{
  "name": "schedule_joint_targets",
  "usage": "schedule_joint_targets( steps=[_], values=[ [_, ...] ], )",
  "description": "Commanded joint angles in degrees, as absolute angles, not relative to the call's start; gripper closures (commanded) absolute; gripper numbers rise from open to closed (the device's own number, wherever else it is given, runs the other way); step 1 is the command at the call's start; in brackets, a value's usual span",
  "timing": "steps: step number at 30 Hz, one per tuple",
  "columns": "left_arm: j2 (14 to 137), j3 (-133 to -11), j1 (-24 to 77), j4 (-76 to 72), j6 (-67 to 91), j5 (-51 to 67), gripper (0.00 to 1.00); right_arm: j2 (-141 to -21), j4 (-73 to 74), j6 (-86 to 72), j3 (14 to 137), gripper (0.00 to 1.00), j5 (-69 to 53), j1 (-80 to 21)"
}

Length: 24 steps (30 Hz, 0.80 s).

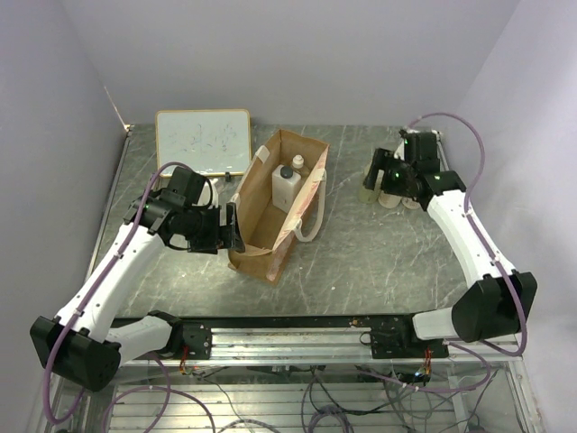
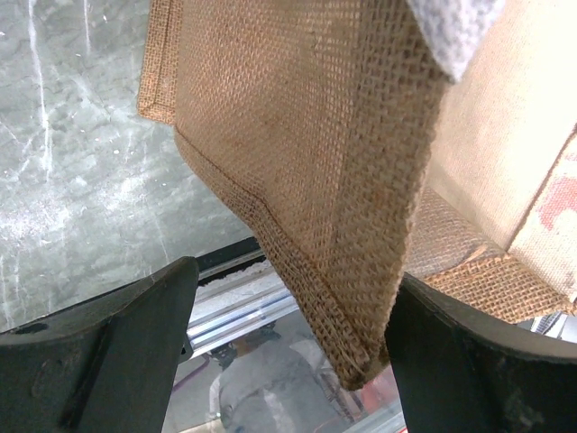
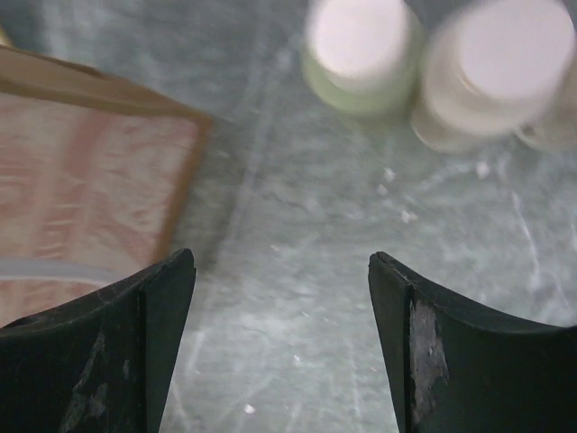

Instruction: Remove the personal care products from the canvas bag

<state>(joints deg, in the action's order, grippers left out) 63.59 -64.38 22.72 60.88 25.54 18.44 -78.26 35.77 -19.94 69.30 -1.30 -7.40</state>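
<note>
Overhead and wrist views of a two-arm bag-emptying task. The grey marbled table [image 1: 379,253] spans the middle of the overhead frame. At its centre the canvas bag [image 1: 255,260] has its mouth facing the overhead camera, with one cream strap handle [image 1: 311,216] drooping over its right side. A framed whiteboard [image 1: 203,140] lies at upper left, just beside the bag's far corner. The left gripper [image 2: 293,275] sits at the bag's left wall, centre-left of the overhead frame. Its jaws are spread wide, and a coarse-woven corner of the bag hangs between them, unclamped. The right gripper [image 3: 281,262] hovers at upper right with its jaws apart and only bare table between them. Inside the bag, toward its far end, stand a white squarish bottle [image 1: 286,188] with a dark cap and, behind it, a slim bottle [image 1: 298,164] showing a white top. Three round-capped cylinders [image 1: 393,198] stand clustered on the table just beside the right gripper, so two products appear left to extract. The bag is soft and likely to sag or slide, so pinching its rim should steady it. The bottles look light, rigid and smooth. The squarish one is probably best taken across its flat shoulders below the cap, and the slim one around its neck, which leaves little margin for slip.
</note>
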Motion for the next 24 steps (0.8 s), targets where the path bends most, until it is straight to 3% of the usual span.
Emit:
schedule_joint_targets(
  steps=[1, 11, 24],
  values=[
    [64.25, -63.98, 23.03, 60.29, 25.19, 20.6, 0.1, -78.45, 34.39, -19.89, 79.69, 0.22, -2.4, -13.79],
    [64.2, -64.03, 23.03, 60.29, 25.46, 20.13, 0.1, -98.09, 42.24, -8.73, 105.41, 0.21, 2.22, -35.88],
    [64.14, -64.69, 23.03, 61.72, 25.15, 18.3, 0.09, -117.62, 52.52, 0.26, 120.86, 0.22, 4.64, -38.06]
  ],
)
